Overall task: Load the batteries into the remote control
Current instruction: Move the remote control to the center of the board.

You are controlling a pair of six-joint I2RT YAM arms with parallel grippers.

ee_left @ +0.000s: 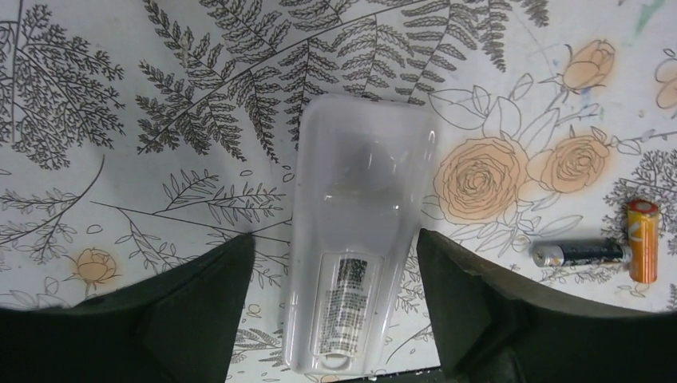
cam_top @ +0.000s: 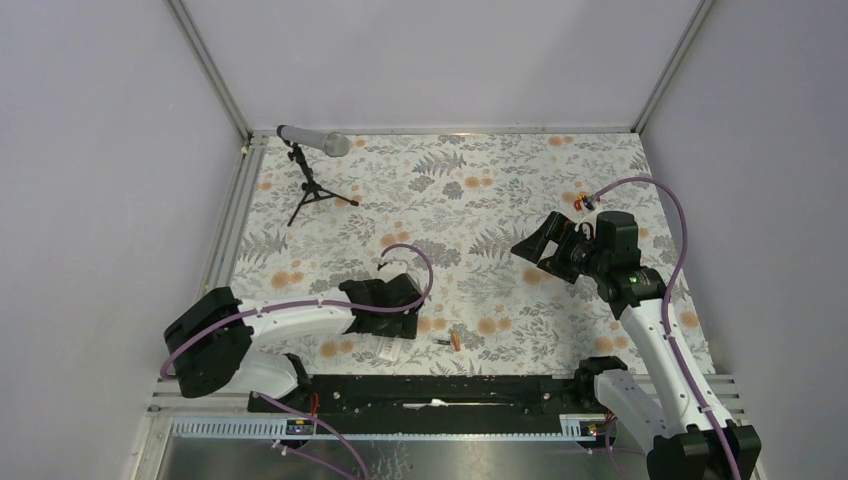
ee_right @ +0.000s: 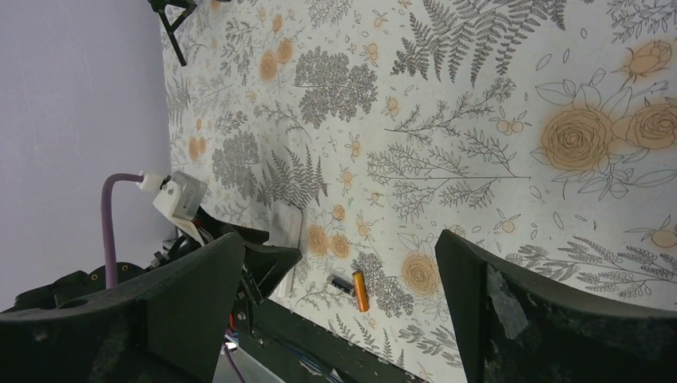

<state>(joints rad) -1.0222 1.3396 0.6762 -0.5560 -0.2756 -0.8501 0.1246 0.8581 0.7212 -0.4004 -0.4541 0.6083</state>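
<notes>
One desk [cam_top: 480,200] covered in a floral cloth carries everything. Two white-and-black arms reach over it. The left claw [ee_left: 334,243] hangs low near the near edge, left of the middle, with its fingers apart on either side of the remote. The right claw [ee_right: 339,239] is raised toward the right edge, spread wide around nothing.

One grey microphone on a black tripod [cam_top: 312,140] stands in the far left corner.

One slim, translucent white plastic remote control [ee_left: 355,239] lies flat with its printed label up, its long axis running roughly from near edge to far edge.

Two small cylindrical batteries lie just right of it, meeting at a right angle. The dark-looking battery [ee_left: 579,254] lies along the near edge, and the orange battery [ee_left: 643,239] lies crosswise to it.
</notes>
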